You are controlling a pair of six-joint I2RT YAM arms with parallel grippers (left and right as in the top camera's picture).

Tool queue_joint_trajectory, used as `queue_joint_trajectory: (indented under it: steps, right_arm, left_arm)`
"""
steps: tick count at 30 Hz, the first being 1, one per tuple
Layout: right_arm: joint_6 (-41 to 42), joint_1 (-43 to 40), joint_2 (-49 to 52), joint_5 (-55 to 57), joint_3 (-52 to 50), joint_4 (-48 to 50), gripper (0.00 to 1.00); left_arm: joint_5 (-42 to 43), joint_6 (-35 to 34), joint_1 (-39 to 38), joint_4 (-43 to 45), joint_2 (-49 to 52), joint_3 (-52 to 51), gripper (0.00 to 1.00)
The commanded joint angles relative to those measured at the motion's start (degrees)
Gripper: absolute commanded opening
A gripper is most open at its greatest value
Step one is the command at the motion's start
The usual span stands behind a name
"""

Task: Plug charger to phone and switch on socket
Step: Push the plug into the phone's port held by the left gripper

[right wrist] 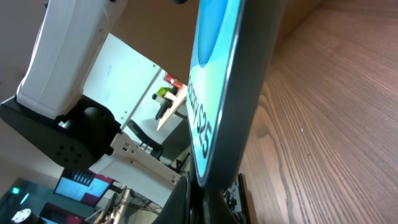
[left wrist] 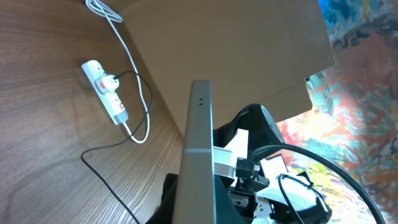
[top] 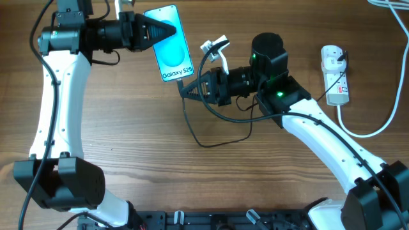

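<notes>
My left gripper (top: pixel 151 32) is shut on the top part of the phone (top: pixel 170 42) and holds it above the table, its "Galaxy S25" end towards the right arm. In the left wrist view the phone (left wrist: pixel 199 155) shows edge-on. My right gripper (top: pixel 186 89) is closed to a point just below the phone's bottom end (right wrist: pixel 221 93), shut on the tip of the charger (top: pixel 203 143); the connector itself shows between the fingertips and the phone. The thin black cable loops over the table to a small plug (left wrist: pixel 109 81) seated in the white socket (top: pixel 335 75), which also shows in the left wrist view (left wrist: pixel 104 91).
The socket's thick white cord (top: pixel 381 125) curves along the right table edge and runs to the far corner (left wrist: pixel 122 38). The slack black cable (left wrist: pixel 106 180) lies on the wood between the arms. A brown wall panel (left wrist: pixel 249 56) stands behind the table.
</notes>
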Motion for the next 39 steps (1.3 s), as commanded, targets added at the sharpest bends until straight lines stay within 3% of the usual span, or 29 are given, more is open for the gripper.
queue_joint_trajectory:
  steps: [1, 10, 29, 39]
  right_arm:
    - [0.31, 0.02, -0.90, 0.22, 0.17, 0.39, 0.04]
    - [0.37, -1.36, -0.90, 2.01, 0.17, 0.87, 0.05]
    - [7.89, -1.90, -0.90, 9.73, 0.17, 12.85, 0.04]
    - [8.96, -3.10, -0.90, 8.90, 0.17, 11.89, 0.04]
  left_arm:
    - [1.46, 0.70, -1.66, -0.07, -0.33, 0.70, 0.04]
    - [1.46, 0.72, -2.08, -0.15, -0.33, 0.70, 0.04]
    - [1.14, 0.96, -3.93, -2.10, -0.33, 0.70, 0.04]
    - [0.96, 0.96, -4.92, -1.99, -0.33, 0.70, 0.04]
